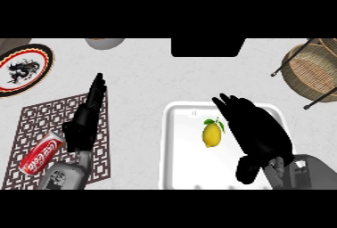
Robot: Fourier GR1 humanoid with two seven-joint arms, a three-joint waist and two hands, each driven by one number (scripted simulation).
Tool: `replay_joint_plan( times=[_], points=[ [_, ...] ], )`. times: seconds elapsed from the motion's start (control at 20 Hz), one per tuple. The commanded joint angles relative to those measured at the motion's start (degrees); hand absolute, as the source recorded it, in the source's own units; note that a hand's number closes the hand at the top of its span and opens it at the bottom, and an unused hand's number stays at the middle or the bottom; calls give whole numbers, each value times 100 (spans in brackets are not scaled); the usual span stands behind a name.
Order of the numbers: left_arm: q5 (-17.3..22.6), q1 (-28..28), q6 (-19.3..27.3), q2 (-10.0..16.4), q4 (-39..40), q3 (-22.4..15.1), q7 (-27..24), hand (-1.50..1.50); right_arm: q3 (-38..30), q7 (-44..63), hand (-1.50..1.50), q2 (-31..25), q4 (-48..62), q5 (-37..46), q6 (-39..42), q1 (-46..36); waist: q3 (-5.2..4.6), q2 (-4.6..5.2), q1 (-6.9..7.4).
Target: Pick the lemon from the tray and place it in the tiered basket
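- The lemon [211, 134] lies in the tray [181, 156], not yet grasped.
- The right hand [258, 129] hovers just beside it, fingers straight (the reach step, I judge); next they must curl round the lemon.
- The basket [314, 71] stands well apart; the left hand [89, 116] rests open at left.

Pale marbled counter [145, 67], evenly lit; dark recess [208, 46], perhaps a sink.

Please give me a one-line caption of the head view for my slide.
Open right hand hovers over the white tray beside the lemon; tiered basket stands at upper right.
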Motion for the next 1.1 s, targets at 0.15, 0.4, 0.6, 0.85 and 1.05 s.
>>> replay_joint_plan(
  times=[0.15,0.4,0.6,0.85,1.05],
  points=[
    [-84,319,-182,-56,118,85,-385,0,-159,179,-150,535,33,500,239,606,0,-1,-8],
    [-199,-192,-186,-161,-42,236,246,0,-793,-504,-150,607,182,589,677,572,2,0,-6],
    [-321,163,-160,-278,-350,108,241,0,-638,-978,-150,544,-142,1118,393,1398,3,-5,-15],
    [-530,277,-95,-486,-315,35,102,0,-853,-1431,-150,1143,934,1503,417,955,2,3,6],
    [-412,175,-252,-503,245,308,-337,0,-741,-1175,-150,1616,875,1737,542,1006,1,3,-6]
  ],
)
